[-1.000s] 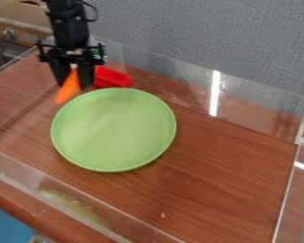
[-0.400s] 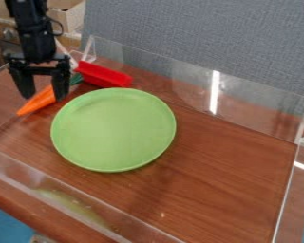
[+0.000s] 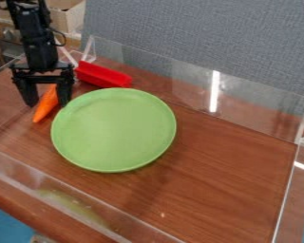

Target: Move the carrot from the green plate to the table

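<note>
Carrot [image 3: 46, 102] lies on the desk [image 3: 224, 157] just beside the green plate [image 3: 113, 130], between the spread fingers of the hand [image 3: 47, 95]; lifting crookedly could let a finger snag and roll it.

Glossy reddish-brown wood-grain table [image 3: 218, 180], green plate [image 3: 114, 130], orange carrot [image 3: 46, 103] just beside it, red block [image 3: 103, 75] near the rim.

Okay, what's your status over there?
Claw open, around the carrot. Carrot on the table, off the plate. Red block close behind.
</note>
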Tool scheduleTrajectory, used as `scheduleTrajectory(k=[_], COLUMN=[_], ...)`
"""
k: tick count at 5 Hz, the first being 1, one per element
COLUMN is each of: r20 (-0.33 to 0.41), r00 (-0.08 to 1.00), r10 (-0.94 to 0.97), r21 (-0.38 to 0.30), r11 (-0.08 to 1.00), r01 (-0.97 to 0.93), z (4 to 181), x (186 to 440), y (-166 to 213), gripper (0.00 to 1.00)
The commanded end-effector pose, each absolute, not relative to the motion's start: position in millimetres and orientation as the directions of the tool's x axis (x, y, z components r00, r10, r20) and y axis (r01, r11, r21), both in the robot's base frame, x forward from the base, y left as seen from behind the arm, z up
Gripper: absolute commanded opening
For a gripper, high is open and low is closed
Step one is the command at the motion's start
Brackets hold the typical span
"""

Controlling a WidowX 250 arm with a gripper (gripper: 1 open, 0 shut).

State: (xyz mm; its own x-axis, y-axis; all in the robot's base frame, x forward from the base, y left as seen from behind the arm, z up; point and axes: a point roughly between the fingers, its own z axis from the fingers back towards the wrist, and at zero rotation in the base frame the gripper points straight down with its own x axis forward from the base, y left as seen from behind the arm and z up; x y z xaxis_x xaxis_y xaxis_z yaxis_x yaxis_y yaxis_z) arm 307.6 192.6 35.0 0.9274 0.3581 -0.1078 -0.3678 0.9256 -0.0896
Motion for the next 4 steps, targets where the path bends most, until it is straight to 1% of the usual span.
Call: scheduleTrajectory(k=[1, 2, 3, 4], r20=[-0.053, -0.054, -0.058, -0.063], r00=[0.916, 0.902, 0.886, 0.869], r10=[0.397, 0.429, 0.460, 0.491], r21=[-0.072, -0.068, -0.065, -0.061], r11=[0.914, 0.899, 0.884, 0.867], r01=[-0.400, -0.432, -0.464, -0.494], z=[42.8, 49.9, 53.3, 56.2], x=[322.6, 326.3, 328.5, 330.5], y=[193.0, 192.7, 192.6, 191.0], gripper=[1.00, 1.00, 1.00, 0.00])
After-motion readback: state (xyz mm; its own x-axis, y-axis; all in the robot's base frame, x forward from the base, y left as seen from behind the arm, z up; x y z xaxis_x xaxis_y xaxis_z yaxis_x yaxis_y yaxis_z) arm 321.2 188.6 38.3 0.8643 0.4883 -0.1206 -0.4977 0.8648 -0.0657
